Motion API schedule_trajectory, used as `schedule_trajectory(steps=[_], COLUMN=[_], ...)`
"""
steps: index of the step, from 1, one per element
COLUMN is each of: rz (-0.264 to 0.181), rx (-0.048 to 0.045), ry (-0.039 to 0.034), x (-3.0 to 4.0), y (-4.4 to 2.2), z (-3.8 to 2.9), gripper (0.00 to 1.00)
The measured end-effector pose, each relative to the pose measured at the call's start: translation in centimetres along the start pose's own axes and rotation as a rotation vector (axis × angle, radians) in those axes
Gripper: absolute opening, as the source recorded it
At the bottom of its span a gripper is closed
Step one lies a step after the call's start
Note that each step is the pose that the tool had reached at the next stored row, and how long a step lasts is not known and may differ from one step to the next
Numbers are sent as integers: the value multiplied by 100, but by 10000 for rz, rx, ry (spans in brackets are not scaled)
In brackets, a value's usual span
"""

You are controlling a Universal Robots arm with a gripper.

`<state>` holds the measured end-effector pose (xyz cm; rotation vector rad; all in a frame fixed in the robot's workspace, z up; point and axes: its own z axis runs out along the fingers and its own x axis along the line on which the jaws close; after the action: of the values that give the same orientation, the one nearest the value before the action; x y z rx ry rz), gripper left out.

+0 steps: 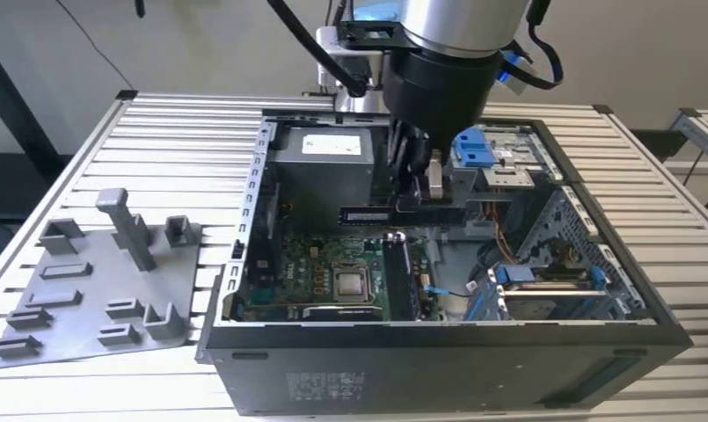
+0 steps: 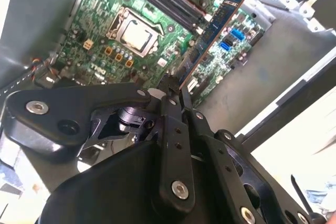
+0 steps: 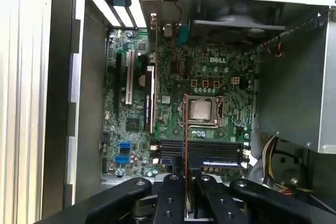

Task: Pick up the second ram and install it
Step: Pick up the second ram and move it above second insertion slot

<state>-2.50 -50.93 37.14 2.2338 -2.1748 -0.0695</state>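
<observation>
Item: gripper [image 1: 419, 199], one, on the arm, lowered into the open computer case [image 1: 448, 352]; jaws pinched near the middle of the second ram [image 1: 381, 214]. Second ram: thin dark strip, held on edge and level in the exterior view, reaching from the fingers toward both that view's left and right, over the motherboard [image 1: 318, 264] and not seated in any slot. In the second wrist view the strip [image 2: 212, 30] ran out from the fingertips [image 2: 167, 88] across the green board; in the first wrist view it appeared edge-on as a thin line [image 3: 185, 129] above the black memory slots [image 3: 210, 148], beside the processor socket [image 3: 201, 109]. Grey power supply box [image 1: 321, 163] stood at the case's far side. Grey holder plate [image 1: 96, 290] with upright posts lay on the slatted table [image 1: 178, 123], at the exterior view's left of the case.
</observation>
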Motion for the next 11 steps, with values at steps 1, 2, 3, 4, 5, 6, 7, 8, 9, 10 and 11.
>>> schedule_trajectory(steps=[1, 2, 3, 4, 5, 6, 7, 8, 9, 10, 11], rz=[8, 17, 25, 34, 41, 49, 54, 56, 56, 56, 56], rx=[0, 0, 0, 0, 0, 0, 0, 0, 1, 1, 0], ry=[0, -1, 0, -1, -2, -2, -2, -3, -3, -3, -3], x=[1, 2, 2, 3, 4, 4, 5, 5, 6, 6, 6], y=[-30, -59, -88, -116, -143, -166, -189, -207, -222, -230, -231], z=[-1, -2, -3, -3, -4, -5, -6, -7, -7, -8, -8], gripper=[15, 15, 15, 15, 15, 15, 15, 15, 15, 15, 15])
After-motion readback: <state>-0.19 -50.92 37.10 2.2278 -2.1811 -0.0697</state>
